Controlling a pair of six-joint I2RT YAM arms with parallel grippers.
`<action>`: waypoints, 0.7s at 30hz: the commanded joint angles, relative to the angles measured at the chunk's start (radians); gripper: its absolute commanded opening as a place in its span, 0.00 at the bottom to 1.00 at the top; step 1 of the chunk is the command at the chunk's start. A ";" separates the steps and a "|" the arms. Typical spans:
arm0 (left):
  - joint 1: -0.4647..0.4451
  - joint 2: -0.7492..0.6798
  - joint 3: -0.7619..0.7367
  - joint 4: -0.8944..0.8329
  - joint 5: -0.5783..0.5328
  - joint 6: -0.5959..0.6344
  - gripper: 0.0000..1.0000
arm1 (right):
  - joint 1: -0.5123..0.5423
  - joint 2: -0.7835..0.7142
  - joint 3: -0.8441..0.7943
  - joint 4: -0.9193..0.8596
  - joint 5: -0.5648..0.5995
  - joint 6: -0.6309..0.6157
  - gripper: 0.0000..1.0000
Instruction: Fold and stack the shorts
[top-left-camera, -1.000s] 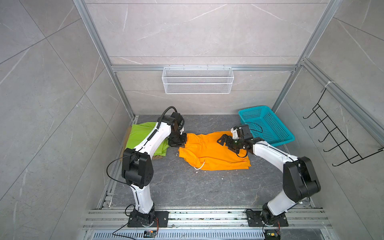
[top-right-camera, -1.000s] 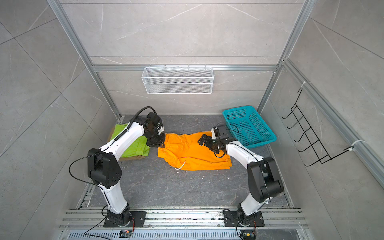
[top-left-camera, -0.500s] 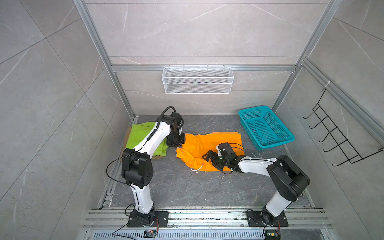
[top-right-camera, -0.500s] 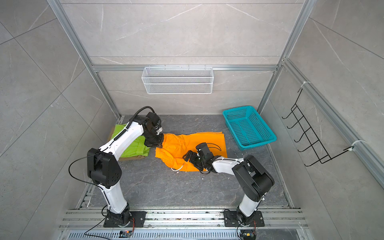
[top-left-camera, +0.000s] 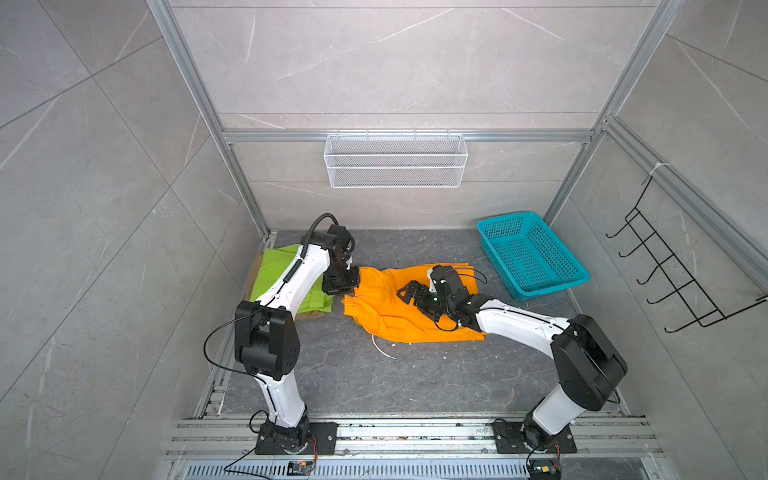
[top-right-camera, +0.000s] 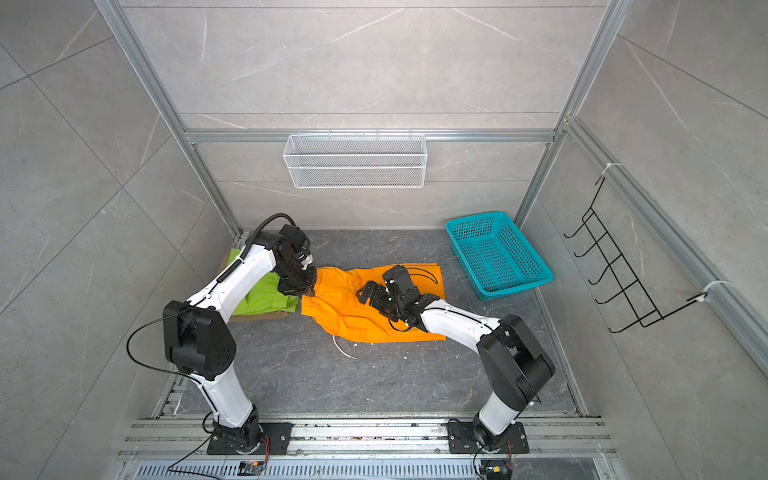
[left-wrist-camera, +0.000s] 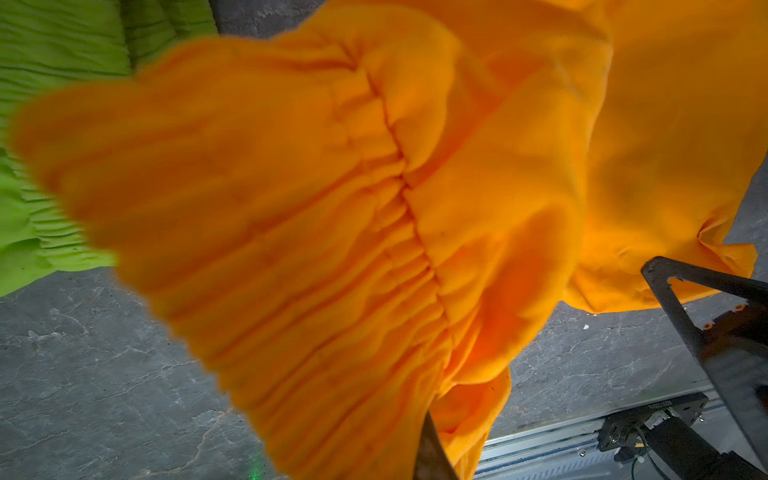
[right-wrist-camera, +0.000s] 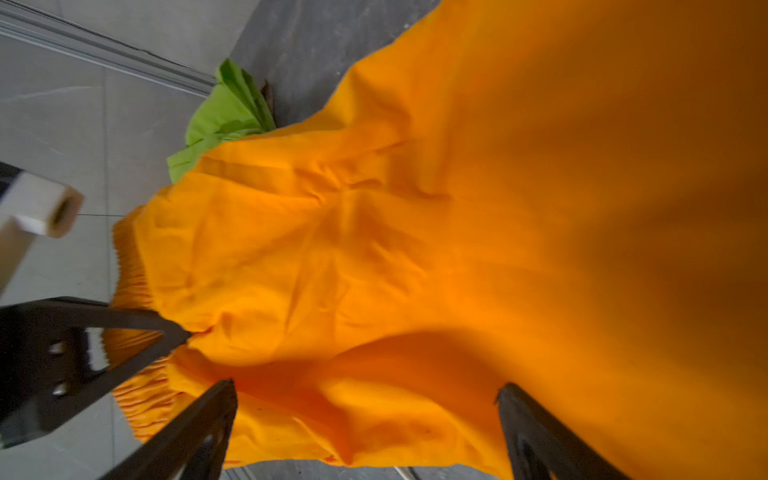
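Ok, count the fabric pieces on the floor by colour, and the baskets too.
bright orange fabric shorts: 1
lime green fabric shorts: 1
khaki tan fabric piece, mostly hidden under the green: 1
teal perforated plastic basket: 1
white wire mesh basket on the wall: 1
Total: 5

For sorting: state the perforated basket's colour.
Teal. The basket shows best in a top view.
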 joint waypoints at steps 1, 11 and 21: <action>-0.002 -0.042 -0.001 0.009 0.007 0.012 0.00 | 0.030 0.044 -0.050 0.043 -0.009 0.076 1.00; 0.017 -0.050 -0.024 0.033 0.004 0.008 0.00 | 0.103 0.170 -0.147 0.171 -0.027 0.154 1.00; 0.048 -0.039 0.080 -0.009 -0.013 0.031 0.00 | -0.031 0.160 0.163 -0.042 -0.055 0.054 1.00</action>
